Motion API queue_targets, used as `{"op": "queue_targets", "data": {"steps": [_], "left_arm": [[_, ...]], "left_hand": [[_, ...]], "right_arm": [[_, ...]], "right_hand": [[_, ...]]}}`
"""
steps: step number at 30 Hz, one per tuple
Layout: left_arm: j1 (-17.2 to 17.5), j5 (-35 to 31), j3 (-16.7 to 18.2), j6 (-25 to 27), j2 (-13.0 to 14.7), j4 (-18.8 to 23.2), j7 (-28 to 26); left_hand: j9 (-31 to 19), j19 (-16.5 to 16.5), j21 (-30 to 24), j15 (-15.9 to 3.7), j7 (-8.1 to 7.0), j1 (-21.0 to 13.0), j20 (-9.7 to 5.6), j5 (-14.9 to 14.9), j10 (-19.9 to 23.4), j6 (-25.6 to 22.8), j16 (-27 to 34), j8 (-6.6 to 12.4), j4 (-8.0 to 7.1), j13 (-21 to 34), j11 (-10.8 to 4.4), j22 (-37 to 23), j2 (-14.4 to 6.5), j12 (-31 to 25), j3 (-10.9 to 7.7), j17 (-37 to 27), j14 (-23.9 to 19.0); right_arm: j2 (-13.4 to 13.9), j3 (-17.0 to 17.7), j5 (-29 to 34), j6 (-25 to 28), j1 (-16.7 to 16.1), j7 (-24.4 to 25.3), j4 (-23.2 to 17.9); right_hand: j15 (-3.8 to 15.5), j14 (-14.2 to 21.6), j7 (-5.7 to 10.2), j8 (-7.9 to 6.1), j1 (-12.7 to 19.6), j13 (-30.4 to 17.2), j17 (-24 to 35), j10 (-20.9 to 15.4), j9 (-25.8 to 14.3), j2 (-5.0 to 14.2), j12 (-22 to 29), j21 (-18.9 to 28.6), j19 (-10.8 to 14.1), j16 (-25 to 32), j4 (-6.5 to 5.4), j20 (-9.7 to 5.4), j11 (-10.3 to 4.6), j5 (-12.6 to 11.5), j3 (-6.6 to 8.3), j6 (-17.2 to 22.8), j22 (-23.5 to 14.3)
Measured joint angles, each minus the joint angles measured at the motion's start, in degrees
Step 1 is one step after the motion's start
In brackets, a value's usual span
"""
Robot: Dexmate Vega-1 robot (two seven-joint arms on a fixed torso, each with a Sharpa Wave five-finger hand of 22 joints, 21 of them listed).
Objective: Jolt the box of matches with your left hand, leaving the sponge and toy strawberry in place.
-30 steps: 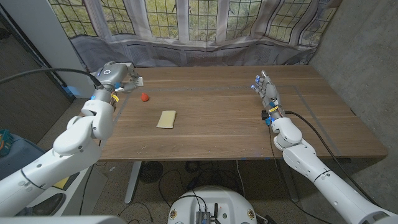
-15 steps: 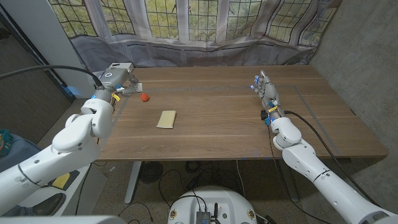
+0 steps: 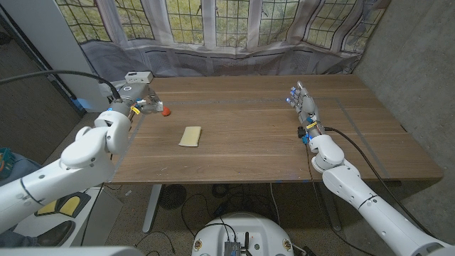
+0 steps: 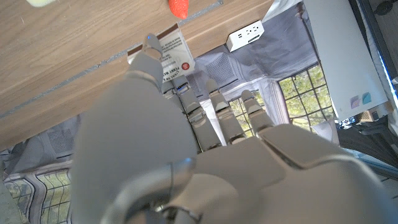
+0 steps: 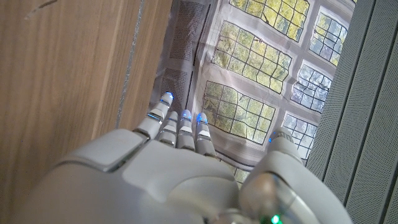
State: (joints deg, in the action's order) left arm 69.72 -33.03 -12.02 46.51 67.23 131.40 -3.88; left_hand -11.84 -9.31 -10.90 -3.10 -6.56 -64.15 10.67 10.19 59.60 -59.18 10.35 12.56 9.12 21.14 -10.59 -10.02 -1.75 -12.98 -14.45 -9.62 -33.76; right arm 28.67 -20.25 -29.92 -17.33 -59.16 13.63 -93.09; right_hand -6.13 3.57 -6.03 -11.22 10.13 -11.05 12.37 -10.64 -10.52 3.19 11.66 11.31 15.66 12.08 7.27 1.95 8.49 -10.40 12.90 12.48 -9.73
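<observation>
Wooden counter (image 3: 256,142) runs across the whole scene, so I'll use the sponge (image 3: 190,136) as my reference point since it sits roughly mid-left on the boards, lying flat, pale yellow. Well off to the robot's right of the sponge, the right hand (image 3: 304,107) stands on its edge with the fingers straight and together, holding nothing, palm upright near the counter's right part; the right wrist view shows its fingers (image 5: 180,127) reaching out over the wood toward the window.

Going farther back from the sponge and a bit to the robot's left, there's the little red toy strawberry (image 3: 166,111), on its own, apart from the sponge. Just beyond that, left of the strawberry, the left hand (image 3: 144,104) is up at the far-left corner area. In the left wrist view its fingers (image 4: 214,109) are right against the box of matches (image 4: 172,55), which is held up in the air between them and the thumb. The hand is gripping the box, not just touching it, though some of it is hidden.
</observation>
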Motion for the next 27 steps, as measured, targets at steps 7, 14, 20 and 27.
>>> {"op": "queue_targets", "data": {"steps": [7,14,20,27], "left_arm": [[-1.59,2.08,-1.83,0.79,1.62,-0.26,1.10],[-2.93,4.65,-3.15,0.38,3.05,-1.15,1.77],[-4.60,7.01,-4.46,-1.15,4.08,-2.56,2.56],[-7.43,9.46,-6.81,-3.79,4.99,-4.65,4.40]], "left_hand": [[-0.03,0.08,0.00,-0.03,0.00,0.00,0.08,0.00,0.00,0.00,0.00,-0.03,0.00,0.01,-0.01,0.00,0.00,0.00,0.00,0.00,0.02],[-0.04,0.08,0.00,-0.05,0.00,0.01,0.08,-0.04,0.00,0.00,0.00,-0.10,0.00,0.31,-0.01,0.00,0.01,0.01,0.00,0.00,0.56],[-0.03,0.08,0.00,-0.05,0.01,0.01,0.08,-0.08,0.00,-0.01,0.00,-0.22,0.00,0.32,-0.02,0.01,0.01,0.03,0.00,0.00,0.56],[-0.02,0.35,0.00,-0.05,0.01,0.01,0.35,-0.10,-0.01,-0.02,0.00,-0.43,0.00,0.32,-0.02,0.01,0.01,0.24,0.00,0.00,0.55]], "right_arm": [[-0.02,-0.13,0.14,0.10,0.00,0.12,-0.04],[-0.08,-0.23,0.25,0.24,0.00,0.22,-0.07],[-0.15,-0.37,0.35,0.33,0.03,0.30,-0.09],[-0.30,-0.52,0.51,0.35,0.20,0.40,-0.09]], "right_hand": [[0.00,0.00,0.00,0.00,0.00,0.00,0.00,0.00,0.00,0.00,0.00,0.00,0.00,0.00,0.00,0.00,0.00,0.00,0.00,0.00,0.00],[0.00,0.00,0.00,0.00,0.00,0.00,0.00,0.00,0.00,0.00,0.00,0.00,0.00,0.00,0.00,0.00,0.00,0.00,0.00,0.00,0.00],[0.00,0.00,0.00,0.00,0.00,0.00,0.00,0.00,0.00,0.00,0.00,0.00,0.00,0.00,0.00,0.00,0.00,0.00,0.00,0.00,0.00],[0.11,0.11,0.00,0.00,0.00,0.00,0.00,0.00,0.00,0.00,0.00,0.00,0.00,0.00,0.00,0.00,0.00,0.00,0.00,0.00,0.00]]}}
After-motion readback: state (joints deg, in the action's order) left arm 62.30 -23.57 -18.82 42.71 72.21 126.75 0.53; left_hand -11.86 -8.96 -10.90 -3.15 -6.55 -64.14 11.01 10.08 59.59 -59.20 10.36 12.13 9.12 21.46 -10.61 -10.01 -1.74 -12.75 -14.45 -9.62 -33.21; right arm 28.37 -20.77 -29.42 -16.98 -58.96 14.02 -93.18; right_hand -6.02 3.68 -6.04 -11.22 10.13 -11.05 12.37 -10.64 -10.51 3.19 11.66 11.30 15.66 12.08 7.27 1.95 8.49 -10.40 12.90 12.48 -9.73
